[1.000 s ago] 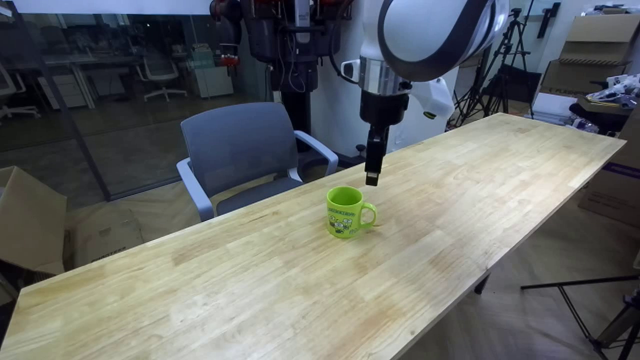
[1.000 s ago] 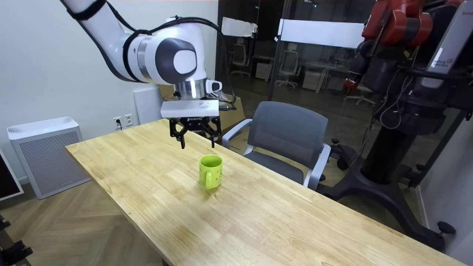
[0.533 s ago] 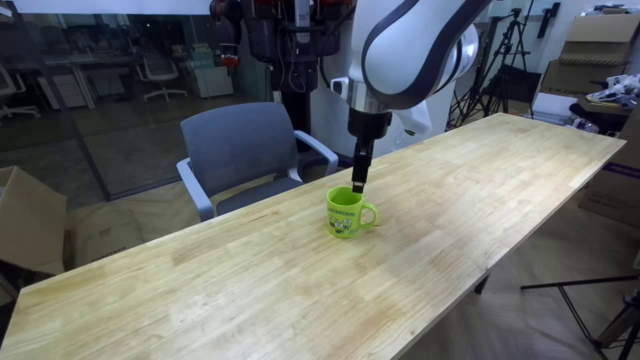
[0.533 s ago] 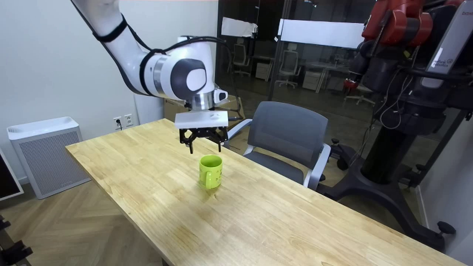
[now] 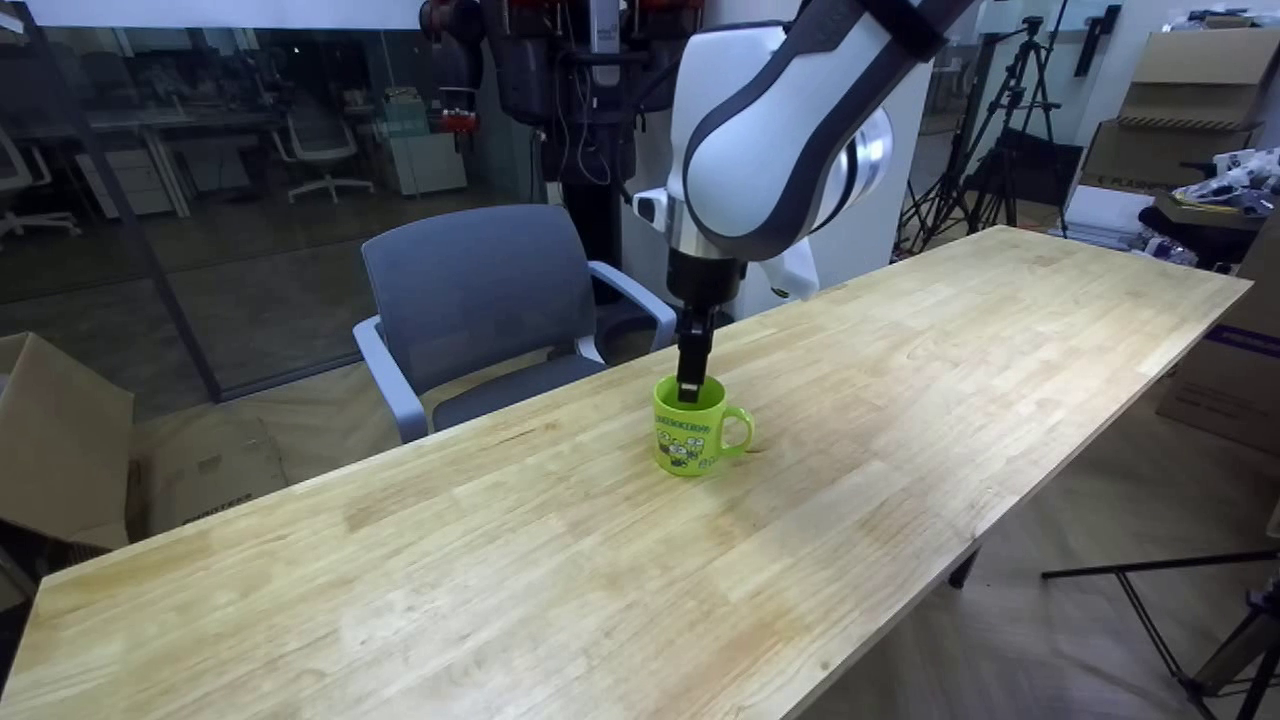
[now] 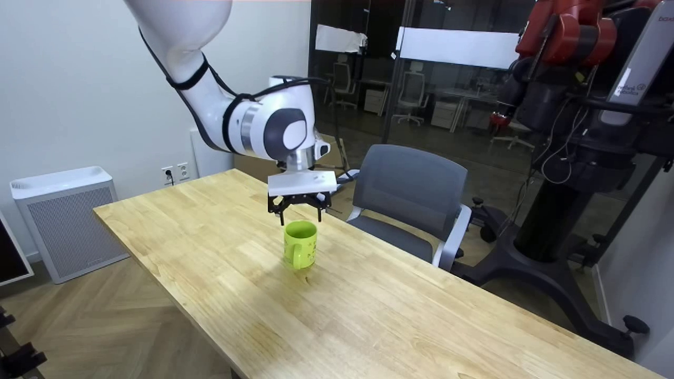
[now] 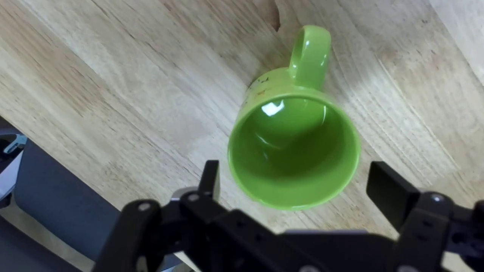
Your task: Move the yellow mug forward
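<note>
Lime-green cartoon mug [image 5: 690, 438]: upright on the wooden bench [image 5: 500, 560], its handle on the side away from the mesh-backed armchair [image 6: 410, 181].
Hand [image 6: 300, 221]: near the mug's rim, fingers spread apart, one either side of it in the wrist view.

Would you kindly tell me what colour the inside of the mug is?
The mug's interior is glossy lime green; the wrist view shows it best.

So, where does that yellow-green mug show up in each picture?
In an exterior view: mug just below and right of centre.
In an exterior view: mug below and left of centre.
In the wrist view: mug right of centre.
Shared landmark: the wooden table under it, in all three.
</note>
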`<state>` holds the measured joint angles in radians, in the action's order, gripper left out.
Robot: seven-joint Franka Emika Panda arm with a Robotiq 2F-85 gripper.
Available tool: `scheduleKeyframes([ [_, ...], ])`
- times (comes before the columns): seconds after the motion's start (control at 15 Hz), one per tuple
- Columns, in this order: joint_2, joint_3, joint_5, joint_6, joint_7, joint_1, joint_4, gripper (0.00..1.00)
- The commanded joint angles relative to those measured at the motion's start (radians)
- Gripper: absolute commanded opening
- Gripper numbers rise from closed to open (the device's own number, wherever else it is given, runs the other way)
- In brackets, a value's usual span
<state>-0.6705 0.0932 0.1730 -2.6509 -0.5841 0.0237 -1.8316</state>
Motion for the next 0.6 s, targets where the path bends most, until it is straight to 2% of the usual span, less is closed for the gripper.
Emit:
scheduleKeyframes([
  [0.0,-0.044,0.021,0.010,0.016,-0.010,0.021,0.070,1.00],
  [0.53,-0.038,0.005,0.006,-0.004,0.005,0.056,0.045,1.00],
])
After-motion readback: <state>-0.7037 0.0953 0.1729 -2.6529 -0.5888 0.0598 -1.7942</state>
